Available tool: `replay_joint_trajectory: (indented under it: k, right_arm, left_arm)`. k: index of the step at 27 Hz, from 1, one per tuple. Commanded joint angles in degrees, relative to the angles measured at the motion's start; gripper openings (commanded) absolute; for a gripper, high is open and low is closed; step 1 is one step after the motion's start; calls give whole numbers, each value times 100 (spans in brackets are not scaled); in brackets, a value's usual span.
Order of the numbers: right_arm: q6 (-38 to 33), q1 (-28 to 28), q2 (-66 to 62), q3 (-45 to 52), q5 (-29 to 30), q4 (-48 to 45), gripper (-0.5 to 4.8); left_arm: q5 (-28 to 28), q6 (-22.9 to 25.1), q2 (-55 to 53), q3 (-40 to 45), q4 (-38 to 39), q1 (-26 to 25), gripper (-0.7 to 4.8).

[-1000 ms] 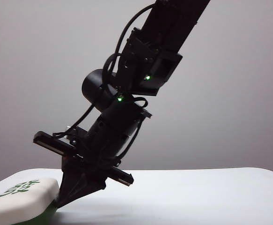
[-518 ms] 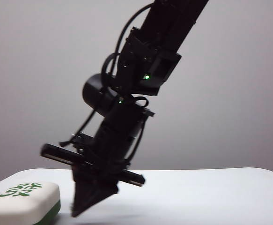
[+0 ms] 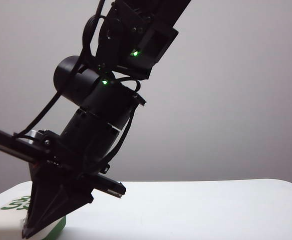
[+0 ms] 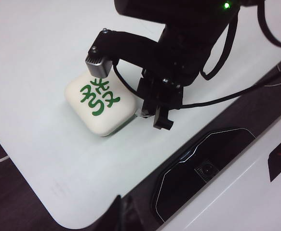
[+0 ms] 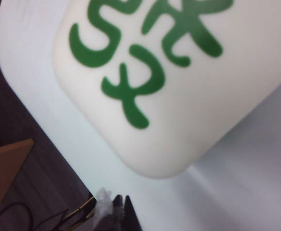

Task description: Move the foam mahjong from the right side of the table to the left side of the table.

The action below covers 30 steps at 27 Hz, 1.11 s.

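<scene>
The foam mahjong (image 4: pixel 101 103) lies flat on the white table (image 4: pixel 34 57), cream-white with a green character on top and a green base. My right gripper (image 4: pixel 162 122) is shut and empty, its tip down at the table right beside the tile's edge. In the exterior view the right gripper (image 3: pixel 28 232) stands in front of the mahjong (image 3: pixel 8 206) and hides part of it. The right wrist view shows the mahjong (image 5: pixel 179 86) close up beyond the closed right gripper (image 5: pixel 121 199). My left gripper (image 4: pixel 126 211) hangs high above the table's rounded edge, shut.
Past the table's edge, the left wrist view shows a black panel with a small camera (image 4: pixel 203 168) and a white surface. Dark floor, a brown box (image 5: pixel 5 168) and cables lie off the table corner in the right wrist view. White table (image 3: pixel 211 210) stretches right of the arm.
The right arm has swung left and toward the camera. The tile was tipped against the gripper a second ago, then lay flat; the gripper now covers part of it.
</scene>
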<state>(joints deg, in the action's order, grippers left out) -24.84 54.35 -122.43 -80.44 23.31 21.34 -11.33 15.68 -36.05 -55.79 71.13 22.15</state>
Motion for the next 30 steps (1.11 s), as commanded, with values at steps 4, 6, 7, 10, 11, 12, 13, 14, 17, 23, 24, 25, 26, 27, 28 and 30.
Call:
replay_joint_trajectory:
  k: [4, 6, 7, 10, 11, 12, 13, 14, 17, 23, 24, 25, 26, 27, 28, 30]
  right_arm:
    - [-74, 0, -55, -57, -57, -496, -5]
    - [-105, -72, -70, -111, -63, -514, -5]
    - [-103, -68, -133, -140, -63, -542, -5]
    - [-103, -138, -243, -249, -33, -533, -5]
    - [-85, -144, -319, -295, -24, -546, -5]
    - [-87, -173, -380, -343, -17, -542, -5]
    - [-90, -197, -463, -435, 68, -557, -5]
    - [-90, -192, -501, -490, 90, -551, -5]
    - [-44, -195, -588, -713, 81, -531, -5]
    - [2, -286, -892, -1274, -20, -426, -5]
    - [37, -297, -946, -1344, -33, -391, -5]
    - [68, -354, -988, -1423, -42, -352, -5]
    - [70, -365, -1001, -1458, -57, -348, -5]
    - [90, -376, -1045, -1478, -120, -378, -5]
    - [87, -409, -1051, -1495, -136, -380, -5]
    - [92, -446, -1075, -1530, -142, -372, -5]
  left_arm:
    - [0, 20, 9, -28, -44, -2, -5]
    - [17, 22, 9, -28, -55, -4, -5]
    - [17, 22, 9, -28, -59, -2, -5]
    - [17, 24, 9, -28, -96, -2, -5]
    - [15, 22, 9, -28, -111, -2, -5]
    - [15, 22, 9, -28, -109, -2, -5]
    - [17, 22, 9, -28, -109, -2, -5]
    - [17, 22, 9, -28, -109, -2, -5]
    - [13, 22, 9, -28, -109, -4, -5]
    - [15, 22, 9, -28, -103, -2, -5]
    - [15, 22, 9, -28, -103, -2, -5]
    - [13, 22, 9, -28, -101, -2, -5]
    - [15, 22, 9, -28, -101, -2, -5]
    - [15, 22, 9, -28, -98, -2, -5]
    - [13, 22, 9, -28, -98, -2, -5]
    - [17, 24, 9, -28, -101, -4, -5]
